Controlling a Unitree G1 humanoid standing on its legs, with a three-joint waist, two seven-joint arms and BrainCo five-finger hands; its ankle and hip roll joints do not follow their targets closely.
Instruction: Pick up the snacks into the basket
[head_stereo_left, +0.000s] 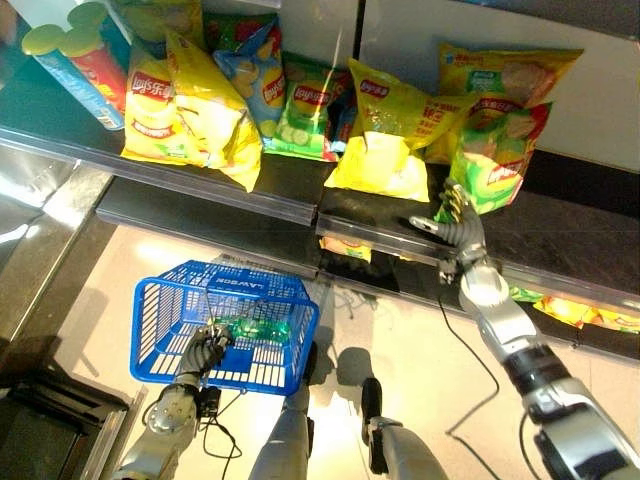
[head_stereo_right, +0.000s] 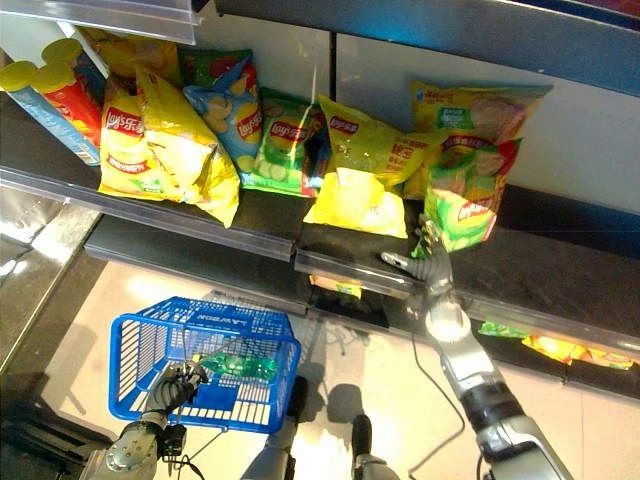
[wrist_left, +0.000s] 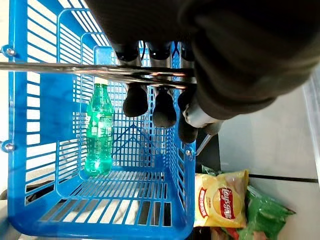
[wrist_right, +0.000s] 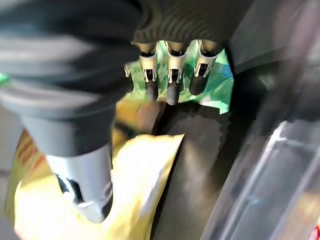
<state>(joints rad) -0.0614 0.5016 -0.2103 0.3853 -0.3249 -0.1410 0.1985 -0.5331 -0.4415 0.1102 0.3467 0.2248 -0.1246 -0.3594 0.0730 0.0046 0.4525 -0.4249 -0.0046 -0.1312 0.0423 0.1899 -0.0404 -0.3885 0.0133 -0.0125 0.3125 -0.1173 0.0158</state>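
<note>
Meanwhile right hand (head_stereo_left: 458, 228), fingers apart, reaches yellow chip bag (head_stereo_left: 487, 172); left hand (head_stereo_left: 205, 351) grips basket (head_stereo_left: 170, 300) handle.

My arms are silver-grey with dark joint bands. Each hand wears a dark ribbed cover over its back and wrist, and my silver fingers (wrist_right: 170, 75) end in dark tips.

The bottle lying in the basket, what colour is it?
The bottle is green, clearest in the left wrist view.
</note>
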